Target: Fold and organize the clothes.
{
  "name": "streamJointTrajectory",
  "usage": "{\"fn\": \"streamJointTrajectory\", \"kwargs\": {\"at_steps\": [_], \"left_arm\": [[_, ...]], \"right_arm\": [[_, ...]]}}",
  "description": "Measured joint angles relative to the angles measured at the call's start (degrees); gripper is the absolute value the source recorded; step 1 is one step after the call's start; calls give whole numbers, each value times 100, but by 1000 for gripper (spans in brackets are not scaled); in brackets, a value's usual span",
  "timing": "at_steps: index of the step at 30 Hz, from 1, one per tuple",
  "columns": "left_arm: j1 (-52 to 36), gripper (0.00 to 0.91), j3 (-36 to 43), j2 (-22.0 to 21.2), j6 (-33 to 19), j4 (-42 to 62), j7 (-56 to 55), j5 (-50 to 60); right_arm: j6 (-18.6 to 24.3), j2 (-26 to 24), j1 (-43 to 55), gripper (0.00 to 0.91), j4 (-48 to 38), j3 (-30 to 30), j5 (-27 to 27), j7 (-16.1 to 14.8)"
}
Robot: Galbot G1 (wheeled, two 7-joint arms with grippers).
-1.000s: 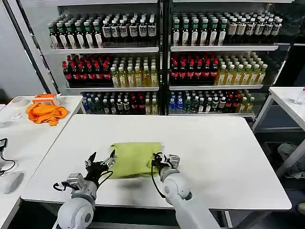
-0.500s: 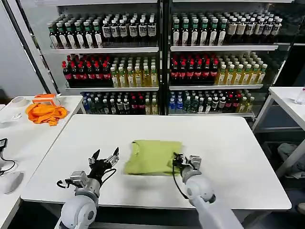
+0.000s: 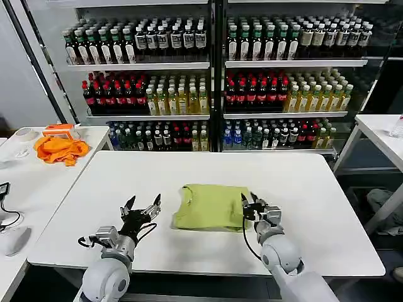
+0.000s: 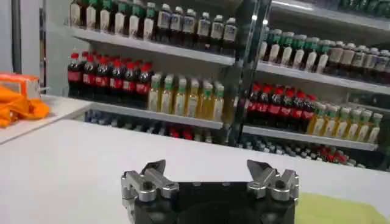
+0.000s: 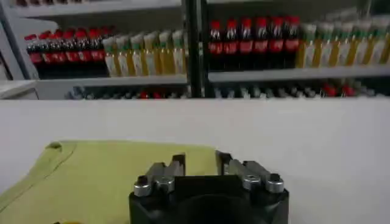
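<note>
You see folded T-shirt slid right, toward table middle. Right gripper is open by its edge. Left gripper waits beside, fingers spread, empty. Fold looks done.

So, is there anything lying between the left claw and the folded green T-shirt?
No. In the head view only bare white table separates the open left claw from the T-shirt.

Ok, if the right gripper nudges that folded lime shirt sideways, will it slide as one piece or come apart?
The T-shirt is soft cloth, so it probably bunches rather than sliding stiffly. Its layers lie loose, so a push from the right gripper at its edge may shift the top one first. It looks light and should move easily on the smooth table.
</note>
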Motion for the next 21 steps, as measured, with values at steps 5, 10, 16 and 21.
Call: {"fn": "streamJointTrajectory", "kwargs": {"at_steps": [5, 10, 16, 21], "left_arm": [[46, 907, 25, 2, -51, -80, 54, 124], [60, 907, 82, -19, -80, -157, 101, 246], [80, 907, 116, -74, -86, -245, 128, 346], [147, 907, 128, -101, -110, -348, 130, 433]], "right_arm": [[418, -126, -206, 907, 205, 125, -462, -156], [767, -194, -430, 907, 422, 272, -680, -240], [1028, -198, -690, 907, 659, 448, -847, -272], [1112, -202, -872, 907, 853, 566, -917, -290]]}}
